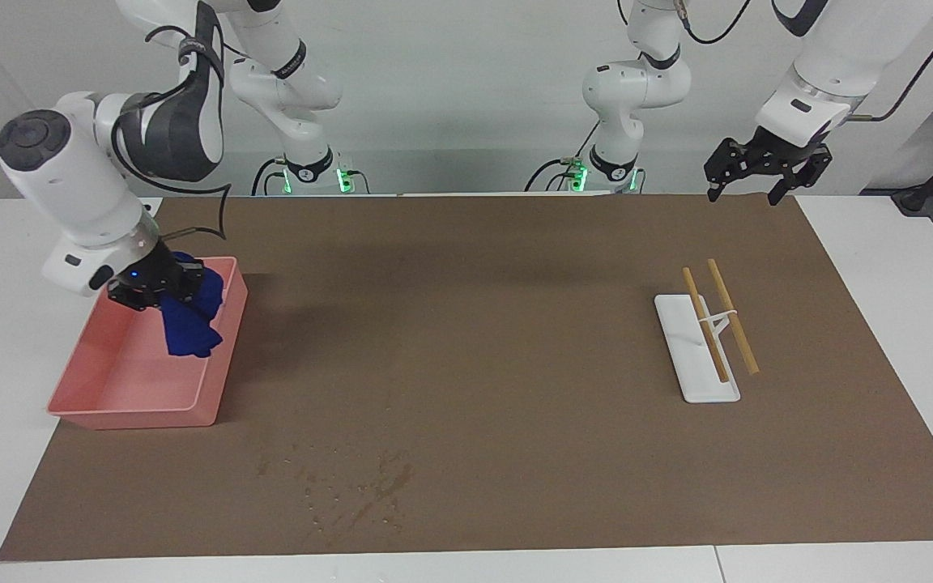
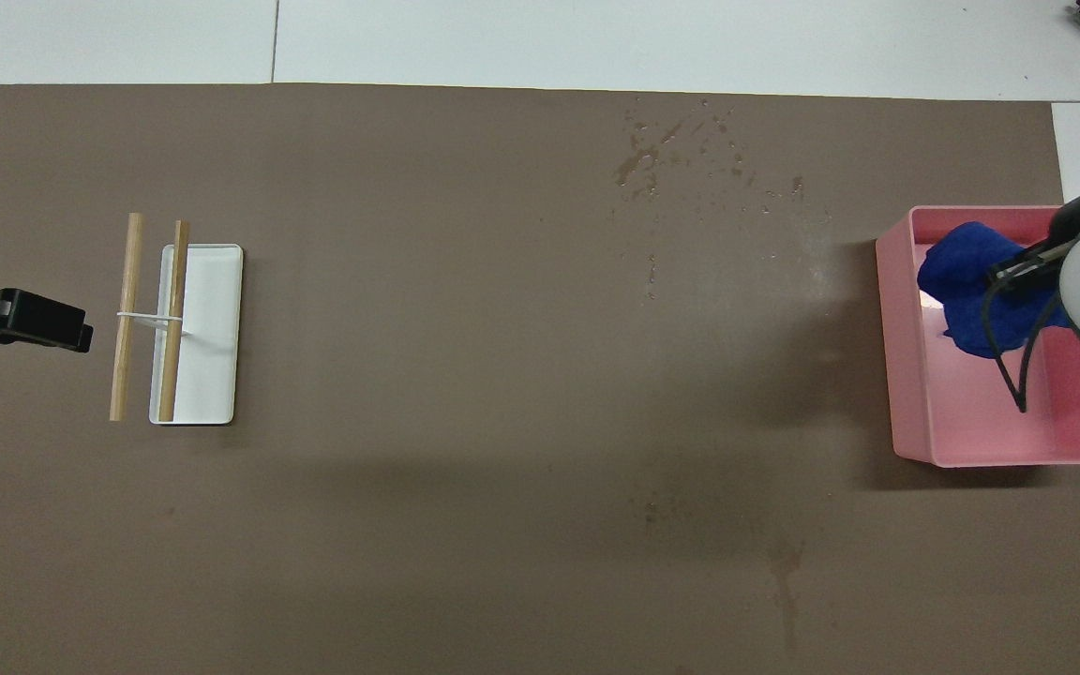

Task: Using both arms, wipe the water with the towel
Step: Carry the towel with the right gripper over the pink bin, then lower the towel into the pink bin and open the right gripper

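Note:
My right gripper (image 1: 160, 290) is shut on a dark blue towel (image 1: 189, 317) and holds it bunched and hanging over the pink tray (image 1: 134, 417). In the overhead view the towel (image 2: 971, 281) hangs inside the tray's outline (image 2: 906, 375), with the arm covering part of it. The water (image 1: 353, 486) is a patch of droplets and dark streaks on the brown mat, farther from the robots than the tray; it also shows in the overhead view (image 2: 681, 159). My left gripper (image 1: 743, 194) is open and empty, raised over the mat's edge at the left arm's end, waiting.
A white rectangular tray (image 1: 697, 372) lies toward the left arm's end, with two wooden sticks (image 1: 730, 316) tied by a white band resting across it; they also show in the overhead view (image 2: 127, 309). A brown mat (image 1: 515, 324) covers the table.

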